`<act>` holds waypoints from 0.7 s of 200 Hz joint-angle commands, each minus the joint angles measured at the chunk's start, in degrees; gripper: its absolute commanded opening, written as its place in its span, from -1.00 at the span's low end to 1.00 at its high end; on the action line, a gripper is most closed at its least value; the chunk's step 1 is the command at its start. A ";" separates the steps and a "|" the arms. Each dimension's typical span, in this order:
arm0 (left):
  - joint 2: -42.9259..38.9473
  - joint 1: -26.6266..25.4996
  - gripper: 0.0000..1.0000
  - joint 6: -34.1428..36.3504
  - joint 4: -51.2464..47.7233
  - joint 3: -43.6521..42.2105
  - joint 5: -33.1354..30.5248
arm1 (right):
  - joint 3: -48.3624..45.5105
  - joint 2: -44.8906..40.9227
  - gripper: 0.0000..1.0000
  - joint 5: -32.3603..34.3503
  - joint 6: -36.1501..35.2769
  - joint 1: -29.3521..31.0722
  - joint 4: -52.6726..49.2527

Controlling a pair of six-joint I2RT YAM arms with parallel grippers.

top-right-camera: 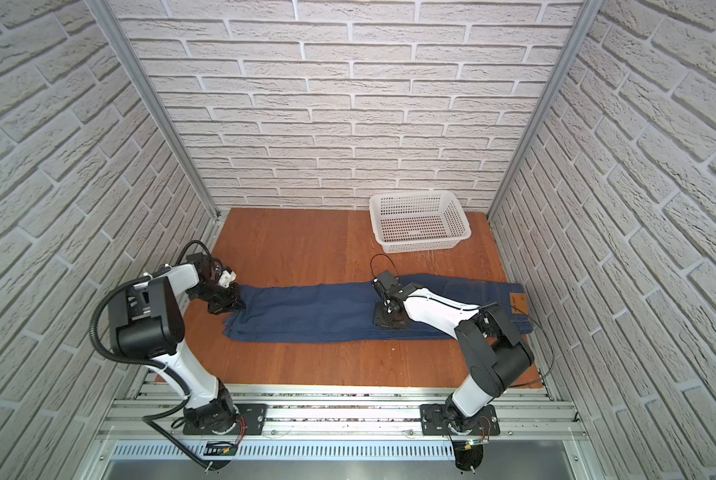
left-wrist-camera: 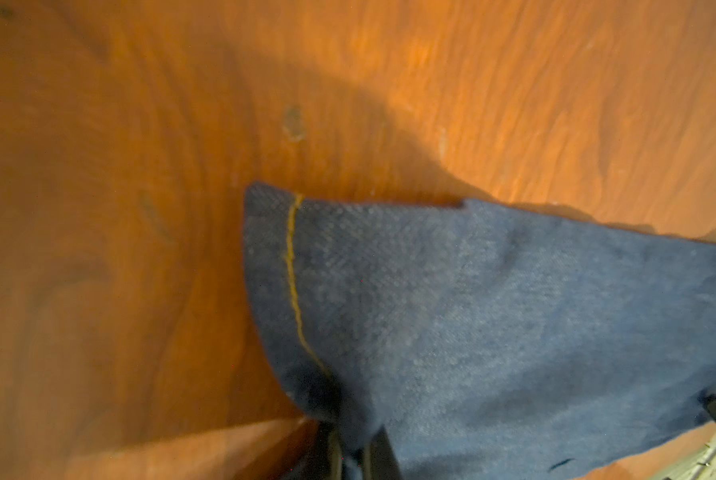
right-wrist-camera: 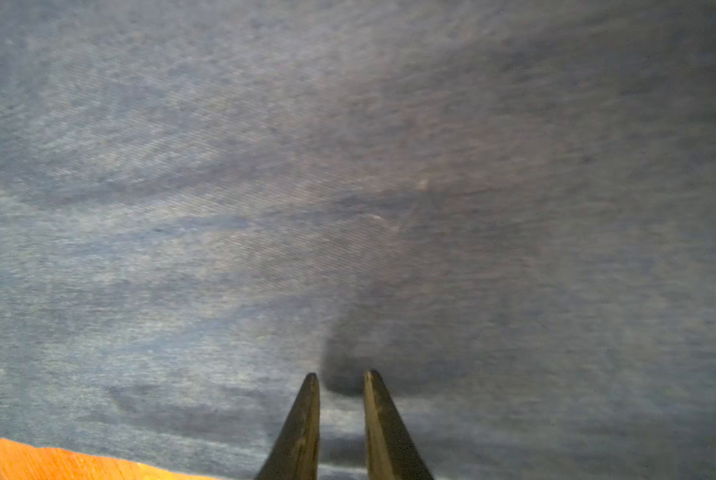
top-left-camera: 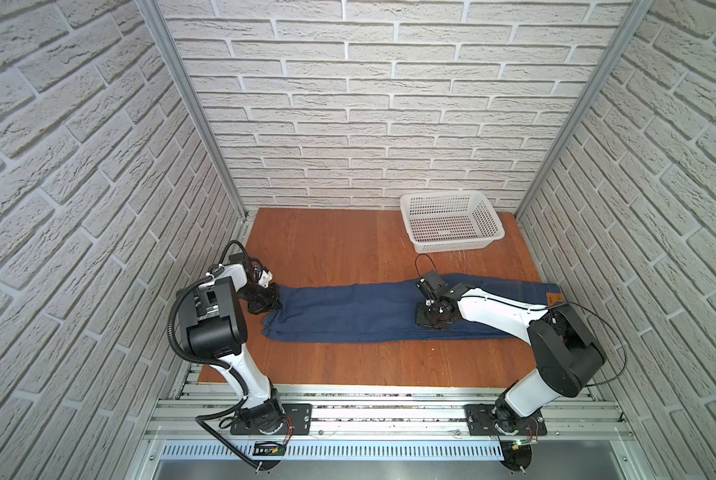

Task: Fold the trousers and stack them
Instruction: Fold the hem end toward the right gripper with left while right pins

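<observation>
logging the scene from the biggest item down. the wooden table [top-left-camera: 348,365] is carrying everything. the trousers [top-left-camera: 348,311] are lying across its middle as one long narrow band, hems toward the left arm and waistband toward the right edge. in both top views the legs are sitting one on top of the other, with stacked edges showing at the hem end, so the lengthwise fold is looking done (judgement).

the white basket [top-left-camera: 458,248] is standing in the far right corner, apart from the denim, with nothing showing inside it.

the left gripper [top-left-camera: 274,305] is sitting at the hem end. in the left wrist view its dark fingers [left-wrist-camera: 383,453] are closing together on a bunch of denim just behind the hem stitching [left-wrist-camera: 291,270], and that corner is lifting off the wood.

the right gripper [right-wrist-camera: 341,382] is pointing down at the thigh region, about mid-band. its jaws are standing a little apart with no cloth between them, tips resting on or just over the fabric; contact is unclear.

the tan patch [top-left-camera: 552,298] is facing up at the waistband.

remaining, as i am judging it: carrying the hems over toward the waistband for the crosswise folds, then stacking the bundle. roughly a third through.
</observation>
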 commanded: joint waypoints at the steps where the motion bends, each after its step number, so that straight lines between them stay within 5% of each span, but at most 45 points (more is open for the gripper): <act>1: -1.92 -0.68 -1.00 -0.93 -1.01 -1.46 1.35 | 1.28 0.51 -0.56 0.12 0.59 0.59 0.80; 78: -11.05 3.06 -1.00 -4.50 -4.58 2.01 -14.78 | 2.50 0.58 -0.51 -0.61 -0.68 0.55 1.57; 140: -10.94 8.50 -1.00 -5.84 -10.30 12.87 -27.85 | 5.76 -0.23 -0.48 -0.77 -1.64 0.59 0.03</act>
